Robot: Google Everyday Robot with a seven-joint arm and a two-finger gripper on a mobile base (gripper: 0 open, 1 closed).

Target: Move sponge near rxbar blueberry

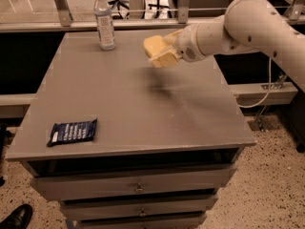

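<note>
Gripper: the gripper (167,52) is held above the table (190,113), at about 1 o'clock from its middle, and is closed on the sponge.
Sponge: the sponge (155,46) is carried clear of the surface, with a soft shadow (157,78) cast on the table just below it.
Snack bar: the blue snack bar (72,131) is laid flat near the front left corner, at about 8 o'clock from the table's middle, well apart from the sponge.
Bottle: the water bottle (105,19) is stood upright at 11 o'clock, off the line of travel.
Step in hand: the carry is judged to be under way, with the set-down not yet begun.
Path: the sponge should be taken toward 7 o'clock and kept lifted until it is over the open table beside the bar.
Set-down: a spot just at the bar's 3 o'clock side is suggested, so the wrapper is not pushed or covered.
Grip: soft foam is easily squeezed askew, so the hold should be loosened only once the sponge is resting on the table.
</note>
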